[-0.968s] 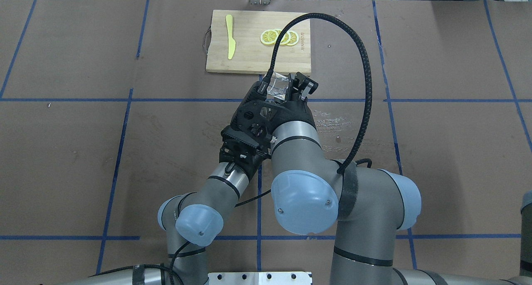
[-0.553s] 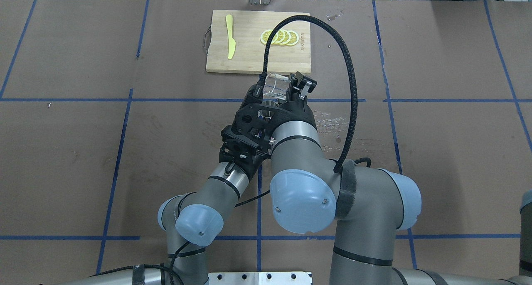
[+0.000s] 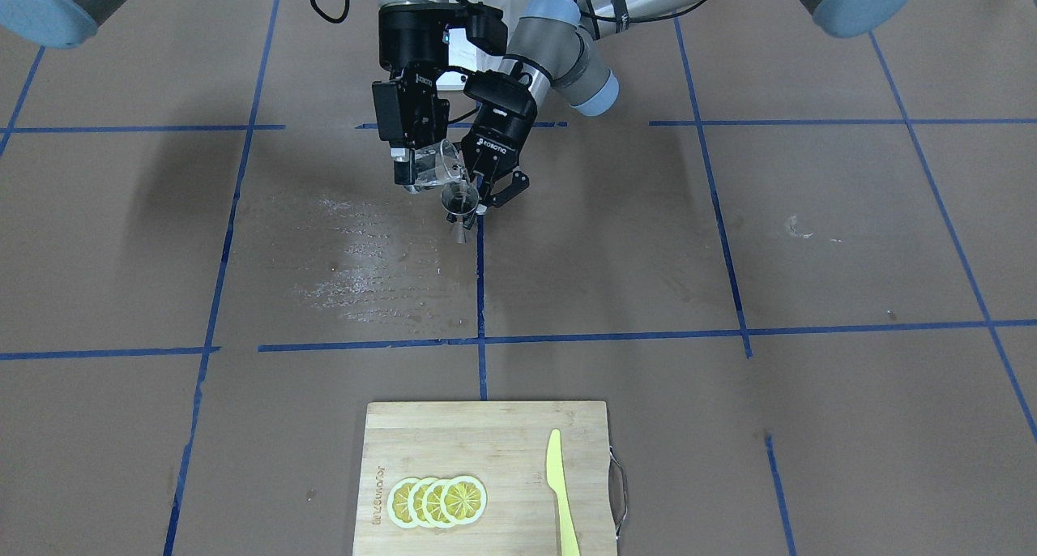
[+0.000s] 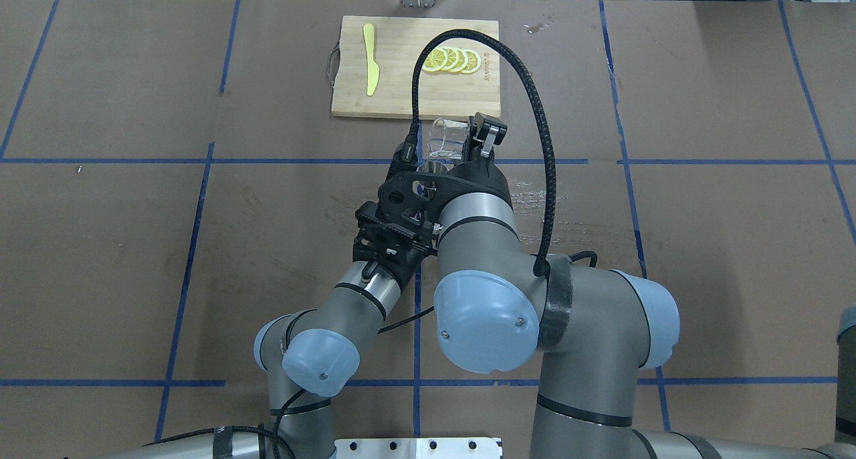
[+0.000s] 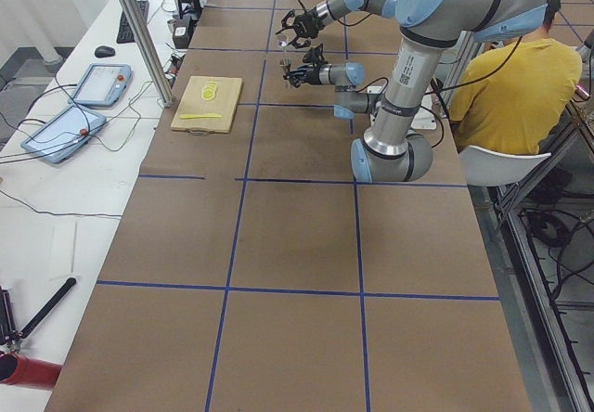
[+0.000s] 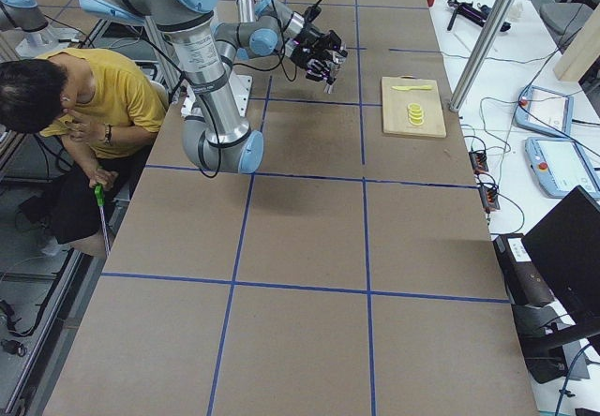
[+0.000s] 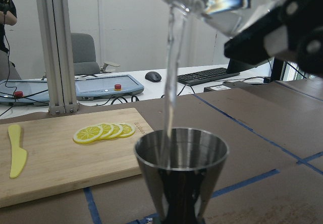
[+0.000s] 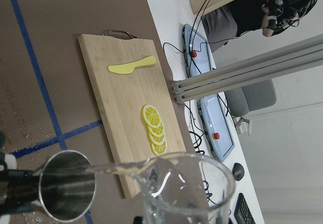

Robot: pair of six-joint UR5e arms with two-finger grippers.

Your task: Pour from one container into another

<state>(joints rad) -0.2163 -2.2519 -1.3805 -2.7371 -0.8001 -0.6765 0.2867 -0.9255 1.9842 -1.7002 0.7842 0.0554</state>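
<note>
You are mid-pour, and the main risks are a missed stream and an overflow. At left, the steel jigger [image 7: 181,158] offers only a small open cone. The thin stream of clear liquid [image 7: 170,82] enters left of centre, well inside the rim, so only a larger drift of either arm could send it down the outside. Tip the glass beaker [image 8: 186,188] steeper and the flow may jump the rim or fill the cone past its edge. Level it slowly and liquid may dribble off the lip onto the desk [image 3: 729,426], where damp-looking speckles [image 3: 364,280] lie. The left arm reaches forward and low, and the left claw [image 3: 470,207] appears pressed onto the jigger's narrow waist, holding it upright. The jigger's foot does not touch the desk. The right arm arches over the left from the right, wrist bent down. The right claw [image 4: 446,143] pinches the beaker by its sides and holds it tilted just above the jigger, lip toward it, the two not touching. Beyond both, well apart, a wooden cutting board [image 4: 401,91] carries a yellow knife [image 4: 370,57] at left and lemon slices [image 4: 453,59] at right.
</note>
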